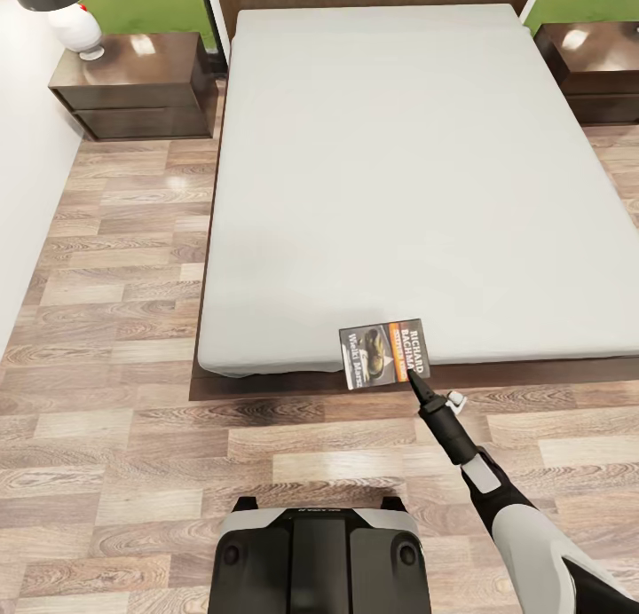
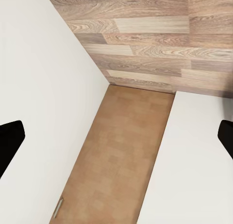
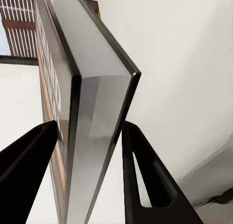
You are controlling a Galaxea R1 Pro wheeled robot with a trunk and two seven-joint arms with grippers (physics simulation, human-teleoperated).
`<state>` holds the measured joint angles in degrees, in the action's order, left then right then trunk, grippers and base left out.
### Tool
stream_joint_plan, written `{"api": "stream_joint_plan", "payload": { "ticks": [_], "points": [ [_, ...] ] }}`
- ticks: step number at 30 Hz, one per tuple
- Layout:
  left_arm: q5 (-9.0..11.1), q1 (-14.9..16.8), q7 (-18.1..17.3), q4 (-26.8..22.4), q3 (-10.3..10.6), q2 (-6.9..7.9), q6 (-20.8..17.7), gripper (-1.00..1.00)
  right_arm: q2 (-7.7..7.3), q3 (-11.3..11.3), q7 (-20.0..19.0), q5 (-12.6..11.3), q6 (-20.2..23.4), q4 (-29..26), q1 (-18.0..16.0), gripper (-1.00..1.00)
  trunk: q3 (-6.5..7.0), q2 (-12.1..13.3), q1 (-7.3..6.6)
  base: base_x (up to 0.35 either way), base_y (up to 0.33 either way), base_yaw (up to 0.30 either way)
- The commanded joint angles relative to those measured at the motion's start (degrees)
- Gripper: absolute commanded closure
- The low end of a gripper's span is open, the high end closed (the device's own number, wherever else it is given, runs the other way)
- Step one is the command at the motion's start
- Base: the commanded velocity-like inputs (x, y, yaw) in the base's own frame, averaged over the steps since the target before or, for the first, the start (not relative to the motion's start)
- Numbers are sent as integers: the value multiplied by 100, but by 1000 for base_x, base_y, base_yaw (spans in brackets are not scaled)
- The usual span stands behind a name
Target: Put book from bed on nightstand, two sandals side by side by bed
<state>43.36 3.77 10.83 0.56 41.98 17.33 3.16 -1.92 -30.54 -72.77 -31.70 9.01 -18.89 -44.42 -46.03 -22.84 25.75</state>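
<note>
The big low bed (image 1: pixel 382 179) with its plain light-grey mattress and dark brown wooden frame is sitting on the brown wood-plank floor (image 1: pixel 115 401). The small thin book (image 1: pixel 384 355) with the dark cover, orange band and white letters is held up in the air at the foot edge of the bed.

The right gripper (image 1: pixel 415 381), black and thin on a grey and white arm, is reaching up to the foot of the bed and is pinching the book. In the right wrist view, the book (image 3: pixel 92 112) is sitting edge-on between the two black fingers (image 3: pixel 145 180), and both fingers are pressing on its sides.

In the left wrist view, the left gripper's black fingertips (image 2: pixel 9 141) are spread far apart with nothing between them.

A small dark brown glossy nightstand (image 1: pixel 133 86) with two drawers is standing beside the head of the bed, near the white wall. A white lamp base (image 1: pixel 75 30) is standing on it. Another dark nightstand (image 1: pixel 595 68) is standing at the other side of the bed's head.
</note>
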Motion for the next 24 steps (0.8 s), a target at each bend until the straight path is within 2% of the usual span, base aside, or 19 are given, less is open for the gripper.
{"api": "stream_joint_plan", "payload": {
  "ticks": [1, 13, 21, 24],
  "points": [
    [45, 1, 7, 6, 48, -1, 19, -100, -2, 26, -23, -21, 61, 3, -3, 100, -5, -8, 3, 0, 0, 0],
    [58, 1, 0, 6, 25, 7, 26, -100, -75, 642, -6, -12, 73, 0, -4, 100, -5, -8, 3, 0, 0, 0],
    [83, 1, -1, 6, 14, 18, 30, -100, -94, 848, 19, -5, 132, 1, -5, 100, -5, -8, 3, 0, 0, 0],
    [88, 1, -1, 6, 13, 24, 32, -100, -99, 877, 22, 2, 418, -3, -9, 100, -5, -8, 3, 0, 0, 0]
  ]
}}
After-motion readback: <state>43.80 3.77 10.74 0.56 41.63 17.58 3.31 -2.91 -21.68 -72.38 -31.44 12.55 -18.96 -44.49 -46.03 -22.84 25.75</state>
